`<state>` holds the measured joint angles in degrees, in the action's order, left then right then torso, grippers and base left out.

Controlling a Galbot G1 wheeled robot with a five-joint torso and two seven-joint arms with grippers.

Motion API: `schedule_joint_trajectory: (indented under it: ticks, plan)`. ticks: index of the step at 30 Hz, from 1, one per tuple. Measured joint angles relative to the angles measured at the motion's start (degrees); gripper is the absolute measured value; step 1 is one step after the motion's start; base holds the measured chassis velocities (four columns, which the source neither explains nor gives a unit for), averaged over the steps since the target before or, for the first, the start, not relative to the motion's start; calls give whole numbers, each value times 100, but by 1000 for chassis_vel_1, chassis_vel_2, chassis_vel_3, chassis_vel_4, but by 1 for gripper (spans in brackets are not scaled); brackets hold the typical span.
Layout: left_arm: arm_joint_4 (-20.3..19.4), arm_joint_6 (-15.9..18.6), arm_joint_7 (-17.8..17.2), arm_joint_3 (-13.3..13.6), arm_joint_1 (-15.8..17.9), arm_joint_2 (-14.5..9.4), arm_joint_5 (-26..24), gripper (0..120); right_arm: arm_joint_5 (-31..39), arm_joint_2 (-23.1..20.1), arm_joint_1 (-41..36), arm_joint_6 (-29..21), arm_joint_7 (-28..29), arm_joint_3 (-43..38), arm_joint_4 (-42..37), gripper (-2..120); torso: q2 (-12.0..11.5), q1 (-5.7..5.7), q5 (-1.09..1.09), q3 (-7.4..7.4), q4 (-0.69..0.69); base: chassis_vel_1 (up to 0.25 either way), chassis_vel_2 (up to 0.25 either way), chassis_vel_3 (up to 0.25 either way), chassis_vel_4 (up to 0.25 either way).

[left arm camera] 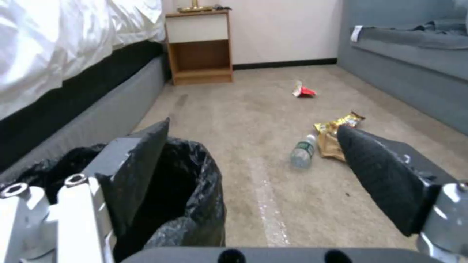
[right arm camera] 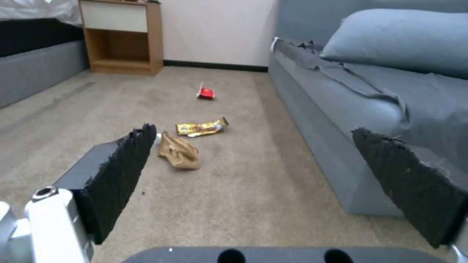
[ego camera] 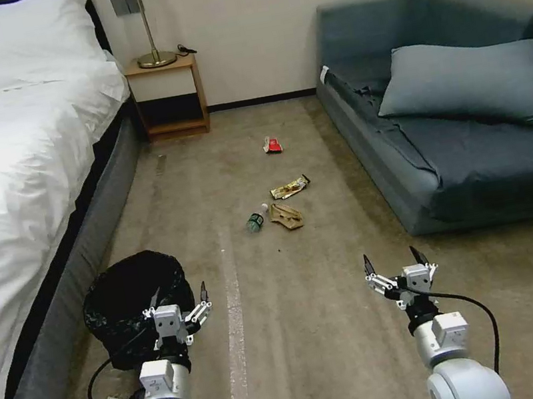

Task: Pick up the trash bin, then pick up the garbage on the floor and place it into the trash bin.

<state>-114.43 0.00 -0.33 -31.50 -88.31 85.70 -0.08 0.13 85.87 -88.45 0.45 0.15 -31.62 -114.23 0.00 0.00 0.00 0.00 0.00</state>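
The trash bin [ego camera: 133, 301], covered by a crinkled black bag, stands on the carpet beside the bed; its bag [left arm camera: 192, 190] also shows in the left wrist view. My left gripper [ego camera: 179, 296] hovers open over the bin's near right rim, one finger [left arm camera: 141, 164] above the bag opening. My right gripper [ego camera: 392, 260] hangs open over bare carpet. The garbage lies farther ahead: a clear bottle with green label [ego camera: 257, 219], a crumpled brown paper bag [ego camera: 286, 215], a gold-brown wrapper [ego camera: 290, 187] and a red-and-white wrapper [ego camera: 272, 145]. The right wrist view shows the paper bag [right arm camera: 179, 151] and gold wrapper [right arm camera: 202, 128].
A white-sheeted bed [ego camera: 9, 152] runs along the left, a blue sofa [ego camera: 471, 126] with a cushion along the right. A wooden nightstand [ego camera: 168, 97] with a lamp stands at the far wall. Open carpet lies between bed and sofa.
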Motion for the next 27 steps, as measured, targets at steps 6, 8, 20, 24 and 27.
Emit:
schedule_joint_trajectory:
  ticks: [6,8,20,24,27]
  plan:
    - [100,76,-337,61,469,-269,-128,88,230,-120,408,589,236,-117,299,100,0,0,0,0,1,0,0,0,0]
    - [213,168,-665,129,913,-529,-256,88,429,-220,743,1073,443,-222,545,100,0,0,-1,1,1,0,0,0,0]
    - [246,-57,-949,247,1430,-947,-758,88,460,-295,692,1210,647,4,232,100,-1,0,3,1,0,0,0,0,0]
    - [170,34,-1013,252,1293,-893,-751,88,372,-283,655,1158,753,111,230,100,-1,0,-2,0,0,0,0,0,0]
    - [64,138,-1083,182,1179,-857,-599,88,282,-274,664,1211,783,203,290,100,-1,0,0,0,-1,0,0,0,0]
